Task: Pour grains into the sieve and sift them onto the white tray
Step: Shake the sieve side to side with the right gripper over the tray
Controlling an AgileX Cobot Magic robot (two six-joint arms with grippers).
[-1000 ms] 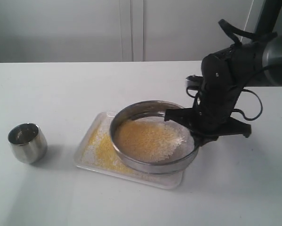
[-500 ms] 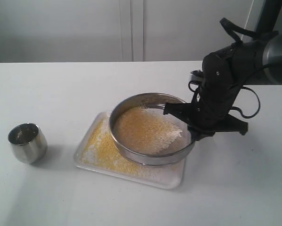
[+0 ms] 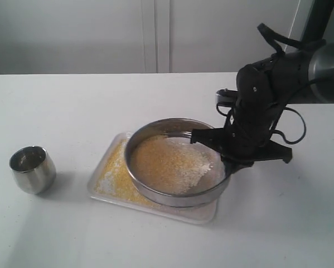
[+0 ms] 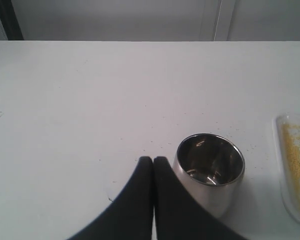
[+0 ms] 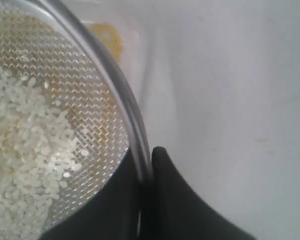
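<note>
Exterior view: pinches the sieve (image 3: 172,199) by its right-hand rim with the right gripper (image 3: 229,163), holding it tilted just over the white tray (image 3: 208,214), probably so fine meal falls through onto it; leaves the grains (image 3: 167,162) heaped inside, a yellow layer already on the tray, and the steel cup (image 3: 33,167) well apart on the table (image 3: 72,100). Left wrist view: shows the left gripper (image 4: 153,162) pressed together on nothing, just beside that cup, apparently parked. Right wrist view: clamps the sieve wall between both fingers (image 5: 165,200), coarse pale grains retained inside
</note>
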